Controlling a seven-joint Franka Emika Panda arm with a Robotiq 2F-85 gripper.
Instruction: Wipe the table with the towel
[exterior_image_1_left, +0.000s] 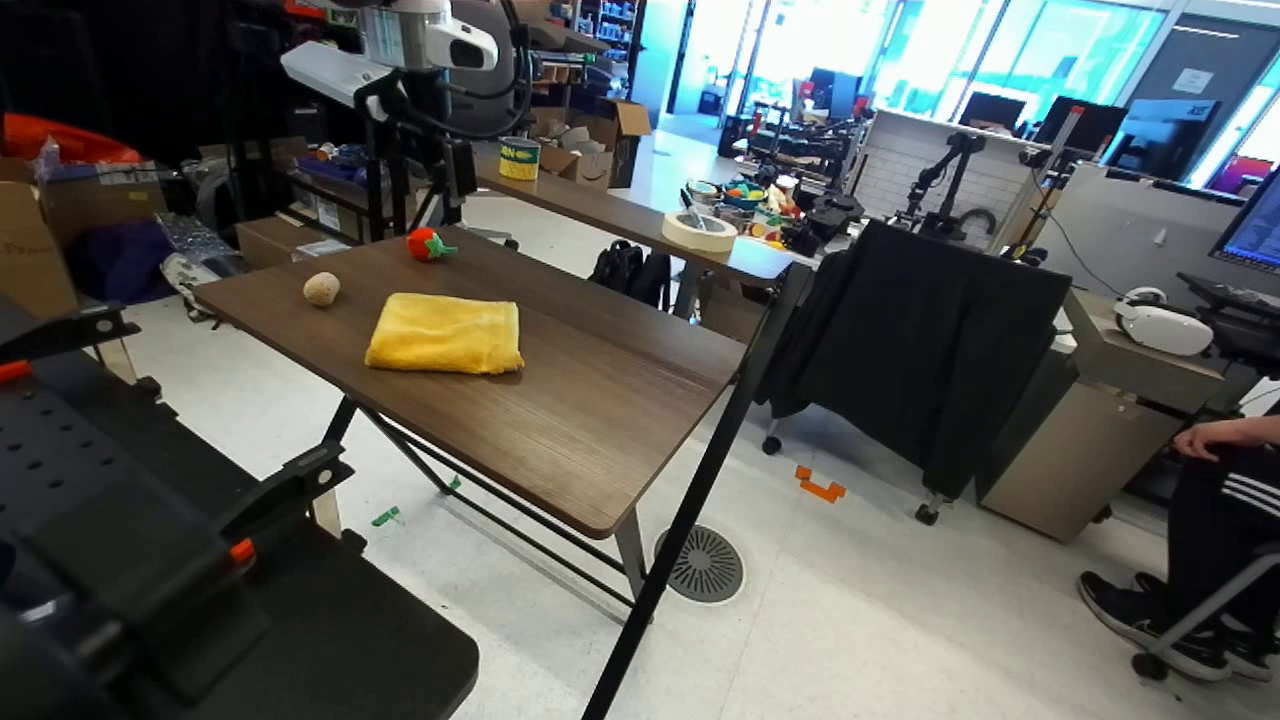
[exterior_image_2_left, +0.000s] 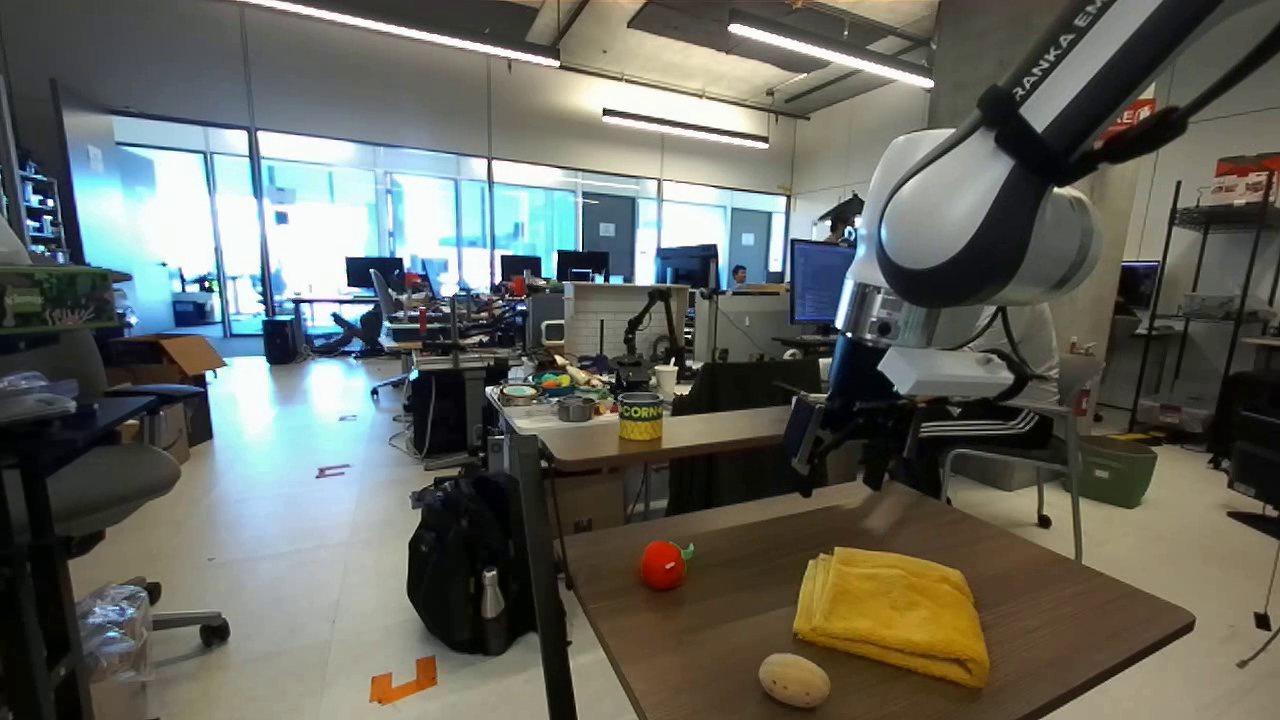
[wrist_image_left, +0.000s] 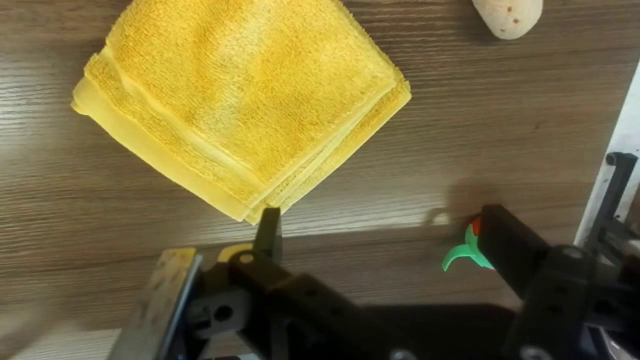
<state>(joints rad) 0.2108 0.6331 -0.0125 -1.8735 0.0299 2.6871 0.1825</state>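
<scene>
The gripper (wrist_image_left: 381, 214), jaws spread wide, hangs above the table (wrist_image_left: 510, 115), seemingly apart from the towel (wrist_image_left: 250, 100).

Your bright yellow towel (exterior_image_1_left: 445, 335) lay flat, folded into a roughly rectangular pad, on your dark brown, wood-grained, rectangular table (exterior_image_1_left: 600, 410), close to one of its long edges.

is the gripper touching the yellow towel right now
Apart: in an exterior view, a strip of the table shows between the open gripper and the yellow towel.
</scene>
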